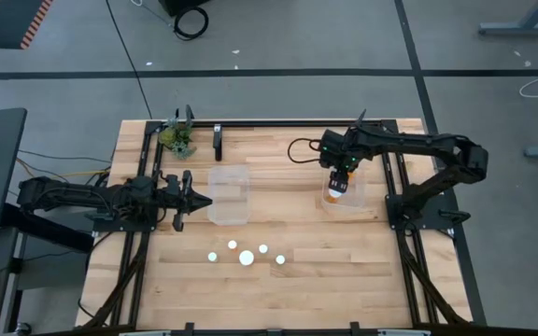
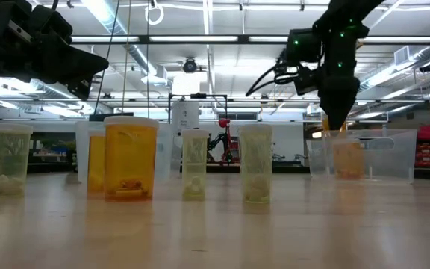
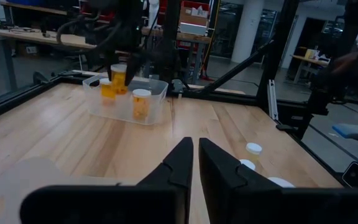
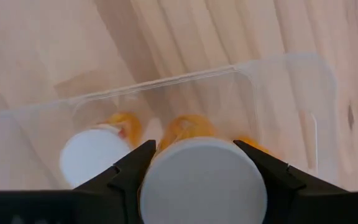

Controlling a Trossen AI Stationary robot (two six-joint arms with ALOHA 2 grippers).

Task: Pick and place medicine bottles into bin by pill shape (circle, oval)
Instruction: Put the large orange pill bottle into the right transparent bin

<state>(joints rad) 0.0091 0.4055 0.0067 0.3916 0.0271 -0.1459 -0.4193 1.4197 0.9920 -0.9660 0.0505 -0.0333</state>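
Several medicine bottles with white caps stand upright on the table's near middle (image 1: pixel 247 258); in the low view they form a row, pale ones (image 2: pixel 195 163) and a wide amber one (image 2: pixel 131 158). My right gripper (image 1: pixel 341 177) is shut on a white-capped amber bottle (image 4: pixel 204 180) over the right clear tub (image 1: pixel 355 198). That tub holds further amber bottles (image 4: pixel 92 155), standing on their bases. My left gripper (image 1: pixel 204 199) is shut and empty, level beside the left clear tub (image 1: pixel 229 194). My right gripper pinches the bottle between its two fingers (image 4: pixel 129 171), one on each side at the white cap's rim (image 4: pixel 151 183). The fingers come from above, pointing down. The bottle (image 3: pixel 118 74) hangs upright, its lower part in the tub's opening, above the tub's floor.
A small green plant (image 1: pixel 177 138) and a black frame rail (image 1: pixel 278 124) stand at the table's far edge. Arm bases and cables flank both sides. Bare wood lies between the two tubs and along the near edge.
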